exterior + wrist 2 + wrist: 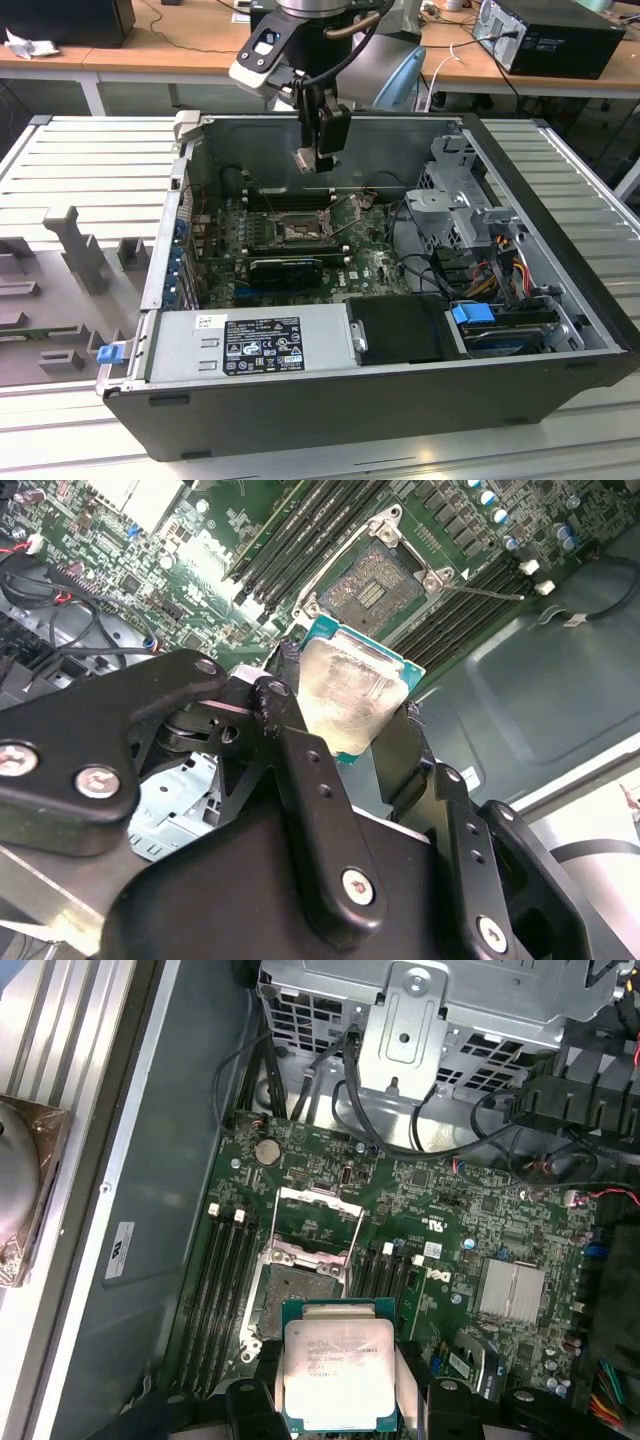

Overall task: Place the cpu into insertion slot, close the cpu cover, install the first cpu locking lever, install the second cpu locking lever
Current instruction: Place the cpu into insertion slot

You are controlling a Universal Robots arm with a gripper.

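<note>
**Chip in the air above an open socket: where we see the risk**

The open computer case [380, 400] lies on the ribbed table [90, 150]. On its floor is the green motherboard [372, 262]. The insertion slot [300, 1295] sits near the board edge that runs along the case's far side wall, with memory slots [225, 1280] on either side. The cpu cover [316, 1192] stands swung up, leaving the pin field bare.

The gripper [318, 160] hangs above the slot, well clear of the board. Its fingers [290, 730] are clamped on opposite edges of the cpu [338, 1375], whose silvery face shows in both wrist views.

We judge the main danger to be the bare pins. A chip that comes down tilted, rotated or off-centre could bend them. The grip is on thin edges only, so a slip could drop the cpu onto the socket or the board. The raised cover is near the descent path, and a finger brushing it could knock it down.
</note>
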